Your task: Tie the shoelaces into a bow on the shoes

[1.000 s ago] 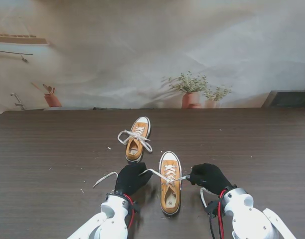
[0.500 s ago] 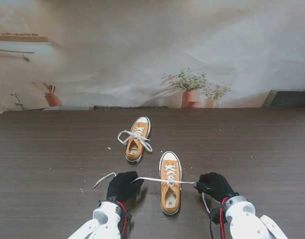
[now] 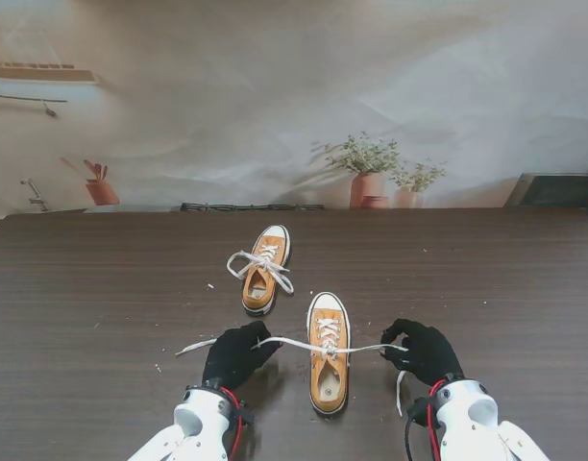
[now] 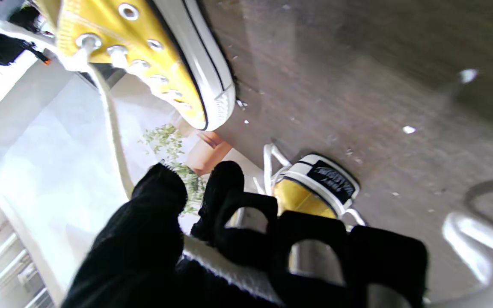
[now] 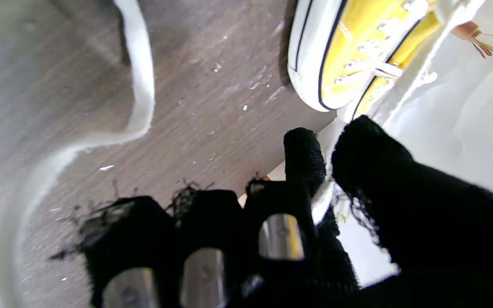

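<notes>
I have the near yellow sneaker (image 3: pixel 329 363) between my two hands on the table (image 3: pixel 102 288), toe pointing away from me. My left hand (image 3: pixel 238 353) pinches one lace end (image 3: pixel 286 343) between thumb and forefinger, and my right hand (image 3: pixel 424 351) grips the other lace end (image 3: pixel 366 349); both runs reach sideways from the eyelets with some slack. I judge this as the cinching of the first crossing, with no bow formed yet. The loose tails trail onto the table beside each hand. Next I need to fold one lace into a loop and wrap the other around it without losing either pinch. The far sneaker (image 3: pixel 263 269) sits farther from me, its laces tied in a bow.
</notes>
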You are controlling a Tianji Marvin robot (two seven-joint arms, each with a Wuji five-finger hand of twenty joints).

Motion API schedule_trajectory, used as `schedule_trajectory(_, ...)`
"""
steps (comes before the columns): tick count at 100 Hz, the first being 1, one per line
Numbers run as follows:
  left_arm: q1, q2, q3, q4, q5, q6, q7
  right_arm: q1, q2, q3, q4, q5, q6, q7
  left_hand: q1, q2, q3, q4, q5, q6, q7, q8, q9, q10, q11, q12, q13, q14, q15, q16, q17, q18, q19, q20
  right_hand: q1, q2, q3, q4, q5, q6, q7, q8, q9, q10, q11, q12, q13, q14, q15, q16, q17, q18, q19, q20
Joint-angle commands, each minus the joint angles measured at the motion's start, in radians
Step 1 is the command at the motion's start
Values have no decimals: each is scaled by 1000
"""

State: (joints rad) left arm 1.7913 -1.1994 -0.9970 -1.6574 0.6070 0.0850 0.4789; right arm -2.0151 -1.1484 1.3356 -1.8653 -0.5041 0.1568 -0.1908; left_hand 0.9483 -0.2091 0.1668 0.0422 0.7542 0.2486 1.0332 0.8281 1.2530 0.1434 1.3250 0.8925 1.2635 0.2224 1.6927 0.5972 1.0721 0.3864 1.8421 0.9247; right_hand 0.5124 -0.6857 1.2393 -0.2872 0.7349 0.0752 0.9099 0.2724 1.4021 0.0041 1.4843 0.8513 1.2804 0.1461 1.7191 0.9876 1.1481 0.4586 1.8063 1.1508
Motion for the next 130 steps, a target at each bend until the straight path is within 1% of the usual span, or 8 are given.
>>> schedule_trajectory(1,6,3,1,-16,10,-21,3,1,-6,-5,-6,7,-27,-8,69,-5,-40,-24,-38,-72,-39,-103,88,15,70,-9,5,-40,75,29,38,-264,252,-7,18,-13,75,71,-47,4,-52,-44,49,-15,12,-2,26,-42,93,-14,43,-28,288,-14)
schedule_trajectory(15,13,1,-1,-26,8,-57,18,4,-10,-1,2,46,-124,-24,148,-58,-49,-23,-55,-77,-143,-284,91,15,77,-20,6,-48,73,27,39,-267,252,-10,81,-27,99,162,-41,-191,-112,-23,49,37,8,6,25,-27,92,-17,43,-24,288,-25)
schedule_trajectory(36,11,-6,2,-15,-2,-90,49,-13,7,20,-39,26,-176,41,154,-61,-47,-23,-29,-84,-140,-306,97,17,79,-23,6,-49,75,27,38,-266,252,-9,189,-50,82,73,258,-424,-5,-156,50,100,-14,4,24,-1,88,-31,41,-15,288,-42)
schedule_trajectory(48,8,-5,3,-15,-2,-101,44,-9,22,28,-48,-34,-202,87,155,-62,-46,-24,-26,-86,-139,-311,98,16,79,-23,6,-50,75,27,38,-264,252,-8,189,-69,92,43,366,-417,52,-44,51,93,-14,3,24,-15,89,-36,41,-22,288,-58)
schedule_trajectory(61,3,-5,8,-8,0,-112,47,5,45,34,-45,-129,-226,157,154,-63,-46,-25,-24,-89,-139,-316,99,15,80,-24,6,-52,76,27,38,-264,252,-9,161,-114,121,11,320,-340,72,4,49,44,7,15,25,-31,89,-34,43,-34,288,-64)
schedule_trajectory(87,3,-7,9,-5,-6,-119,52,35,95,47,-32,-509,-289,262,157,-65,-42,-26,-20,-92,-136,-322,99,15,80,-24,6,-52,76,27,38,-264,252,-10,47,-99,93,9,221,-286,90,-107,45,-37,-78,15,31,-120,62,-109,45,-131,288,-181)
schedule_trajectory(114,9,-6,4,-9,-6,-126,50,74,122,-10,3,-829,-264,219,158,-66,-38,-27,-19,-90,-135,-324,100,16,80,-25,6,-51,77,26,38,-264,252,-10,-28,-5,55,45,100,-224,-82,-276,-50,-61,-108,89,33,-158,43,-175,39,-167,272,-270)
schedule_trajectory(130,16,-2,-5,-16,-6,-139,37,91,124,-59,41,-865,-196,157,163,-70,-33,-26,-31,-100,-161,-345,99,15,80,-25,6,-51,77,26,38,-264,252,-12,-13,148,0,159,-132,-180,-262,-54,-145,-56,-116,107,32,-136,-14,-262,25,-112,159,-315)
